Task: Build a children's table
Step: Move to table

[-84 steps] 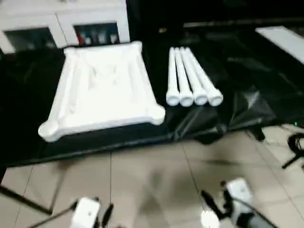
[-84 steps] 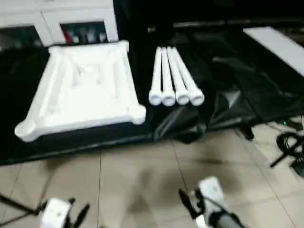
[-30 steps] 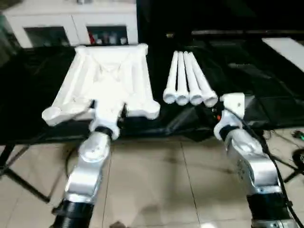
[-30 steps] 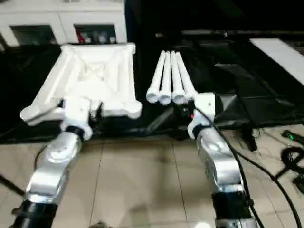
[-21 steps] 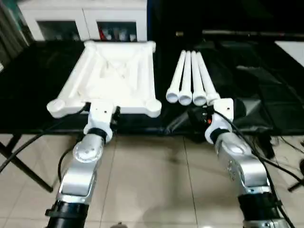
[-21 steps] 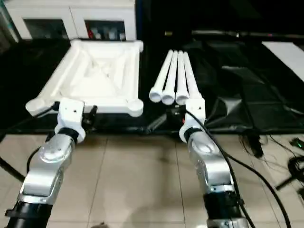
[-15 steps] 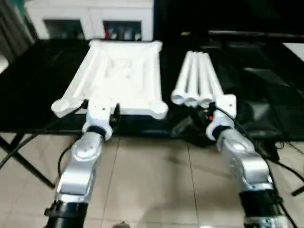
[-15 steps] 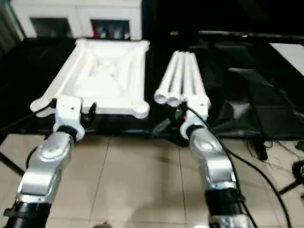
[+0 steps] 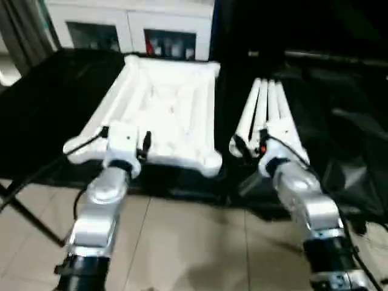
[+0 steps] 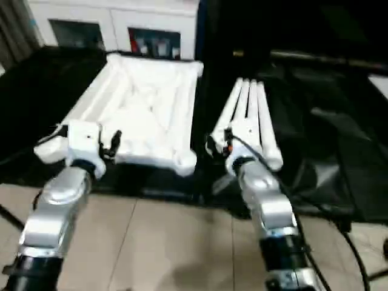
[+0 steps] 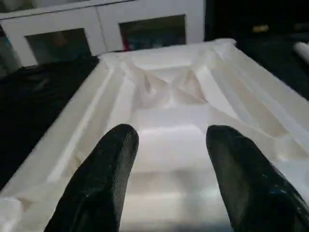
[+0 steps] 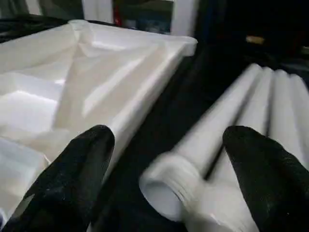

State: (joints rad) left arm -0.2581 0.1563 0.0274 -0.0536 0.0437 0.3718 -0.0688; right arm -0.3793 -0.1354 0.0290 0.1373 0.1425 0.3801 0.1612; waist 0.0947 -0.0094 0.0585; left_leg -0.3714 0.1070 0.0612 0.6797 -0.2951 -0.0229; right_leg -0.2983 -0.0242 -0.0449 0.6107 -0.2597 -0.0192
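Note:
The white tabletop [image 9: 163, 115] lies underside up on the black-covered table, its ribs and round corner sockets showing. Four white legs [image 9: 267, 115] lie side by side to its right, flared ends toward me. My left gripper [image 11: 169, 135] is open, its black fingers spread just over the tabletop's [image 11: 169, 96] near edge, between the two near corners [image 9: 125, 134]. My right gripper [image 12: 166, 135] is open in front of the flared end of the leftmost leg [image 12: 227, 121], over the gap between the legs and the tabletop [image 12: 96, 72]. Nothing sits between either pair of fingers.
A white cabinet with glass doors [image 9: 133, 30] stands behind the table. Black sheeting [image 9: 48, 97] covers the table and hangs crumpled at the right [image 9: 357, 176]. Tiled floor [image 9: 182, 242] lies below my forearms, with a dark stand leg [image 9: 24, 212] at the left.
Both arms have risen from low over the floor and reached forward to the table's near edge. The right gripper has shifted left to the leg ends. The camera has also moved.

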